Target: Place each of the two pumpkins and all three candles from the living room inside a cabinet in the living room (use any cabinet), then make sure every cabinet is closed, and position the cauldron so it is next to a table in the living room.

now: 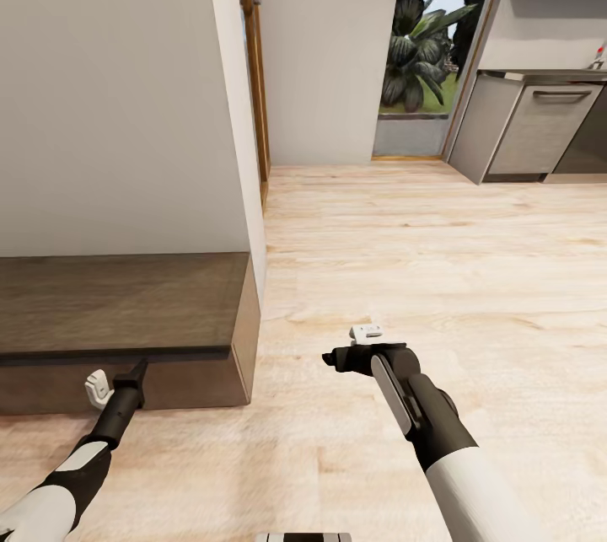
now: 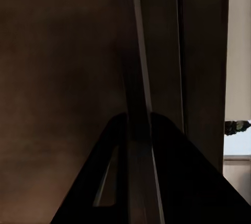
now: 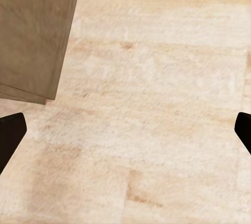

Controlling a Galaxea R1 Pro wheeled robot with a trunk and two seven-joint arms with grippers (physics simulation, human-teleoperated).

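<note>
Left gripper (image 1: 135, 372) low at lower left of the head view, tips pressed against the top front edge of the cabinet (image 1: 118, 306). In the left wrist view, fingers (image 2: 117, 145) nearly together, straddling a thin pale vertical strip, seemingly the edge of a drawer front or the lip of the top; closed on it or merely resting beside it, cannot tell. Right gripper (image 1: 330, 359) at lower centre of the head view, hovering over bare wooden floor (image 1: 405, 255); in the right wrist view, fingertips (image 3: 10, 132) spread wide to both side edges, nothing between them.

Cabinet filling the lower left of the head view, flat dark top against the white wall (image 1: 110, 95), right end panel beside the floor. Farther out, a doorway with plants at upper centre and grey kitchen units (image 1: 531, 129) at upper right.

Step in hand, judged: working a cabinet drawer at its top edge, opening or closing. To do it well: keep the left tips square on the panel edge, move straight along the drawer's slide rather than in an arc, go slowly so the thin edge does not slip out, keep the right arm well clear of the drawer, and finish with the panel flush to the front.
</note>
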